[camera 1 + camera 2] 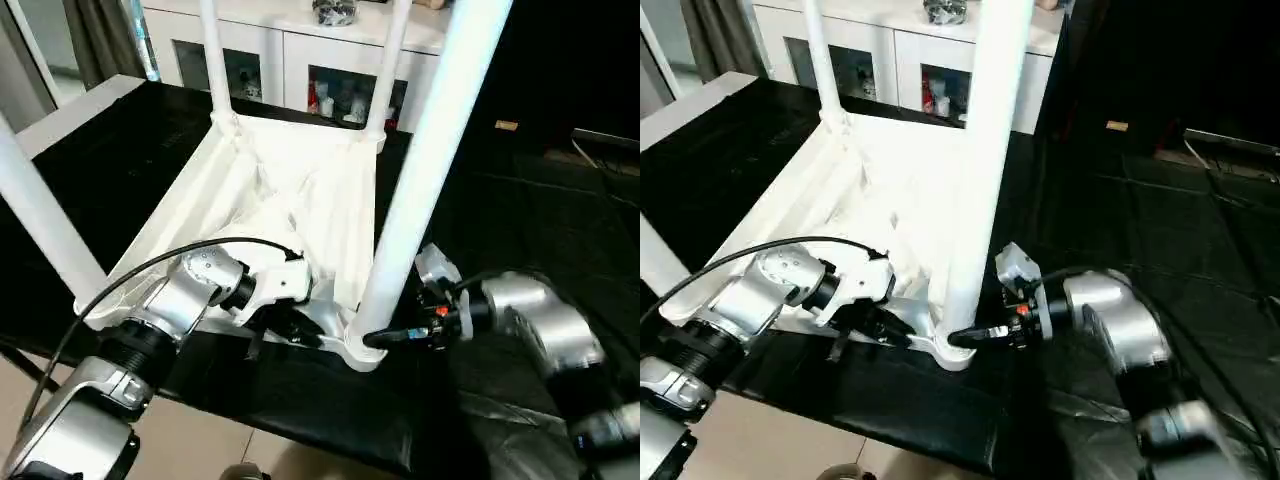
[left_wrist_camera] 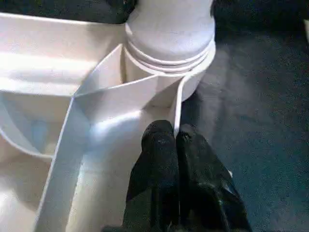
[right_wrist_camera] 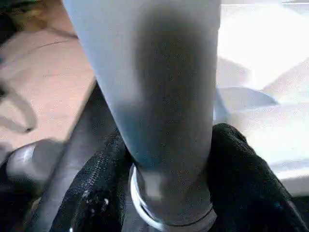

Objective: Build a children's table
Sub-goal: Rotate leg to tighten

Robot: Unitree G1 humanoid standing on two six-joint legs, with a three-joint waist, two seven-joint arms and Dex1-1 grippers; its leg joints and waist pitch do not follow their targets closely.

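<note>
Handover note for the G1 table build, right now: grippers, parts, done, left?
Left gripper: shut on the thin side wall of the white plastic ribbed tabletop, next to the near corner socket.
Right gripper: fingers around the base of the near white tapered tube leg, just above that socket.
Parts: tabletop lies upside down on the black-covered bench; four legs stand upright at its corners.
Done: all four legs are in their sockets.
Left: cannot tell whether the near leg is fully seated; probably tighten it, check the others, then flip the table upright.
</note>
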